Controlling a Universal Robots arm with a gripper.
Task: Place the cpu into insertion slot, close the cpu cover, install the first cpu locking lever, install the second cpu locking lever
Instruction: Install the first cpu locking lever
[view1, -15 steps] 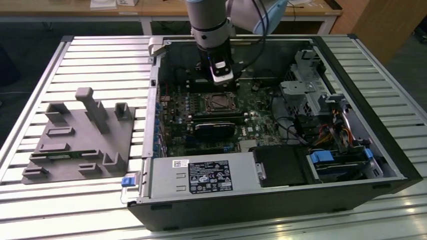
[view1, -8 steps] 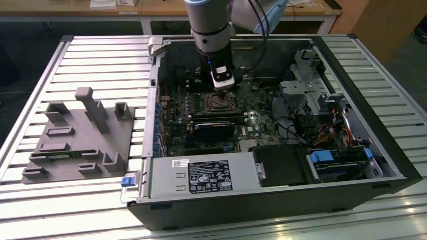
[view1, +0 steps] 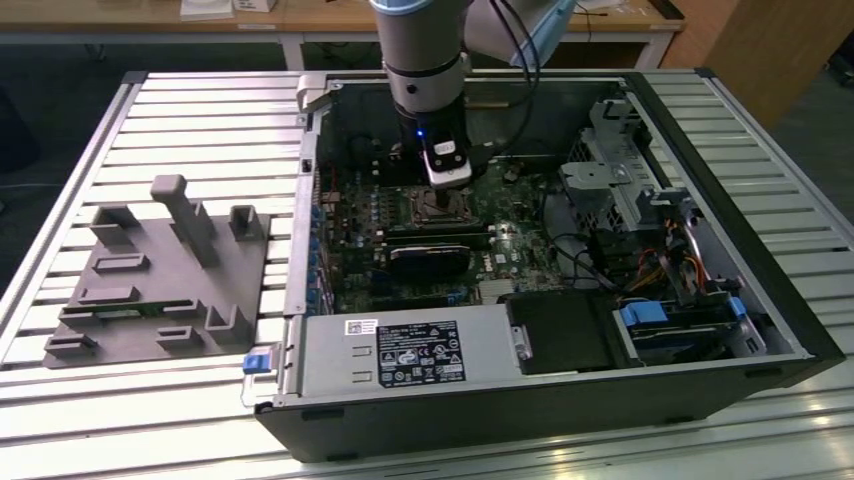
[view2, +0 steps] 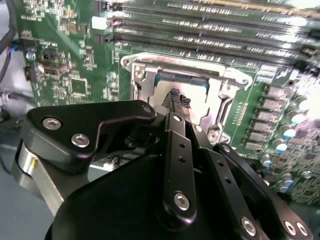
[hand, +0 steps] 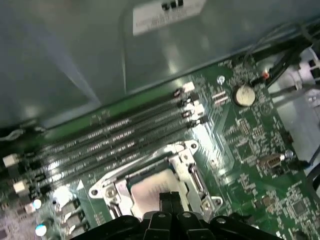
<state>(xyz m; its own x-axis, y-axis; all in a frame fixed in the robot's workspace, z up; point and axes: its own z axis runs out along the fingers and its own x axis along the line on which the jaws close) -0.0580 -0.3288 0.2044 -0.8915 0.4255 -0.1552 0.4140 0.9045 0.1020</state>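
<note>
The gripper (view2: 179, 99), fingers pressed together and holding nothing, touches down on the cpu (hand: 150, 192), a pale silvery-beige square seated in the insertion slot (hand: 186, 159) directly beneath its tips.

A work table (view1: 160, 110) with a pale, ribbed slatted top carries the whole setup and spans nearly the full exterior view. Behind the gripper (view1: 447, 187), along the far edge of that view, stands a wooden-topped bench (view1: 320, 20) on white legs, with dark floor (view1: 80, 55) beneath it and papers (view1: 227, 8) lying on its surface. Beyond the gripper toward the exterior view's right, a brown wooden panel (view1: 761, 45) rises at the far corner; lighting is even, with soft glare on the slats.
</note>
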